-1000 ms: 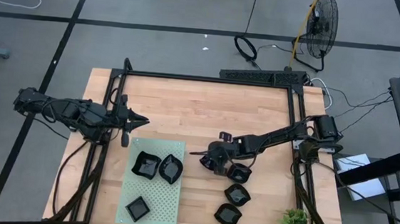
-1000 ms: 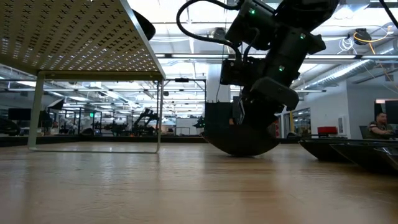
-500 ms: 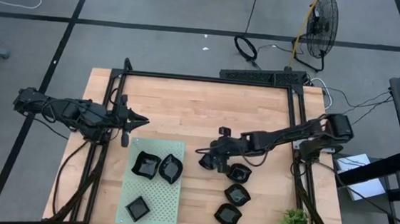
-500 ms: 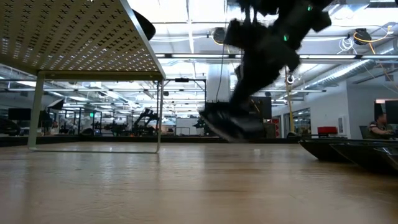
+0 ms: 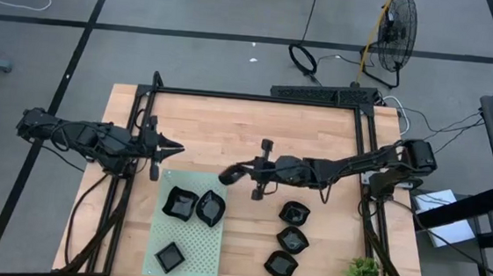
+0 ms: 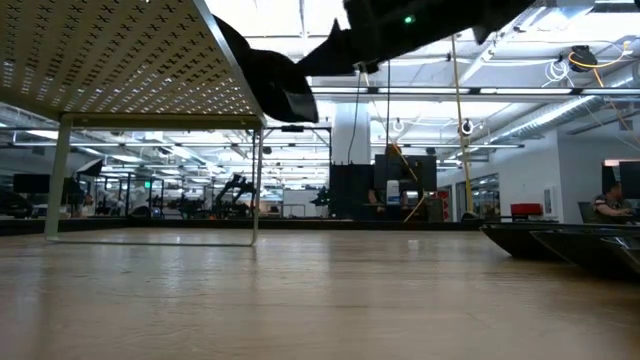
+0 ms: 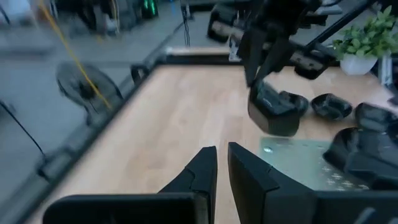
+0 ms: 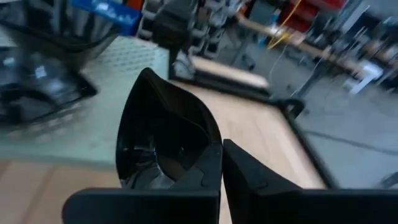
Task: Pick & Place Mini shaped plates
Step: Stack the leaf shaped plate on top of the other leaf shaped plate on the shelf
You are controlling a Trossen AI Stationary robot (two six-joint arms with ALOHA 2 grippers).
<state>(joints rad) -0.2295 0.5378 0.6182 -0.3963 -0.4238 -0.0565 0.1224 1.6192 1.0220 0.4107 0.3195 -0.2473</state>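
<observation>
**Carrying a small dish toward the green mat**

The right gripper [image 5: 242, 170] is clenched on the rim of a small black plate [image 5: 228, 175], holding it in the air over the middle of the bench, just off the mat's [image 5: 187, 248] far right corner. In the right wrist view the plate [image 8: 165, 134] hangs tilted, pinched at one edge, its hollow facing the camera.

To do this step well, I judge the arm should travel on over the mat before lowering, since two plates already sit side by side near the mat's far edge [image 5: 179, 204] [image 5: 211, 207] and a third sits near its front edge [image 5: 169, 256]. The bare stretch between them looks like the safest landing spot. The plate should be levelled before the fingers let go, as an edge grip on a glossy dish could slip or let it tip.

The right arm reaches long and raised from the bench's right edge, nearly straight, wrist pointing left. Three more plates wait on the wood toward the front right corner [image 5: 293, 214] [image 5: 292, 239] [image 5: 281, 264].

The left gripper [image 5: 175, 147] waits near the left edge, fingers almost together, holding nothing.
</observation>
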